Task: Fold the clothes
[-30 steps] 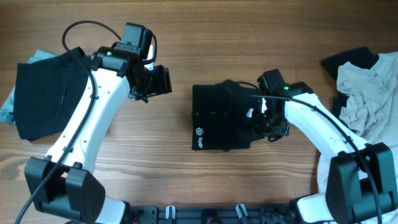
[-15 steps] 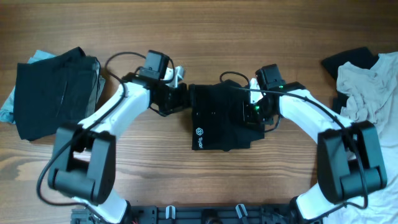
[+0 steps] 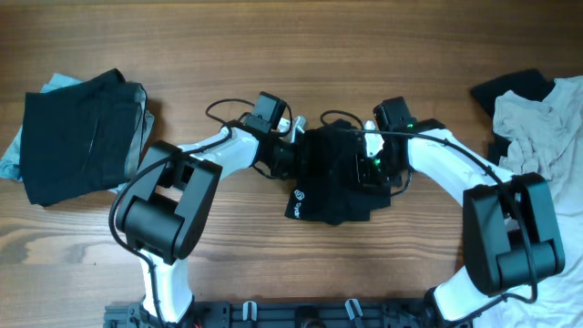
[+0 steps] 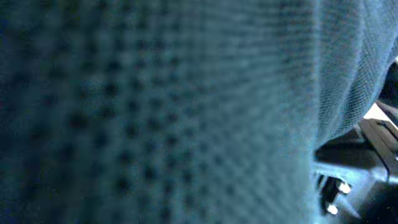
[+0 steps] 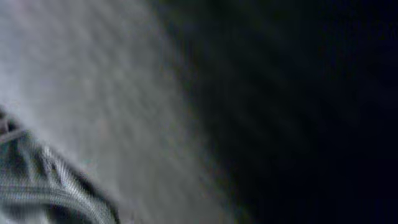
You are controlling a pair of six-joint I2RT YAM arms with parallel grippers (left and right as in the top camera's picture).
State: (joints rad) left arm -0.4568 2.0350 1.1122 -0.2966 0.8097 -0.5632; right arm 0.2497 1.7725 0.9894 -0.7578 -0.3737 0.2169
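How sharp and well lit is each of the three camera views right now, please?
Overhead: sharp, evenly lit, the black fabric shirt with a small white logo clear. Left wrist: mesh-knit fabric fills the frame, blurred, weave crisper at upper right. Right wrist: mostly out of focus, pale grey fading to black.

The shirt [image 3: 333,187] is black with a white logo [image 3: 297,193], the table [image 3: 273,55] brown wood-grain

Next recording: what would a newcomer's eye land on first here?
The bunched black shirt at the centre of the table, with the left hand and right hand pressed into its opposite sides; both wrist views show mostly fabric. A folded dark pile lies far left, a crumpled grey heap far right.
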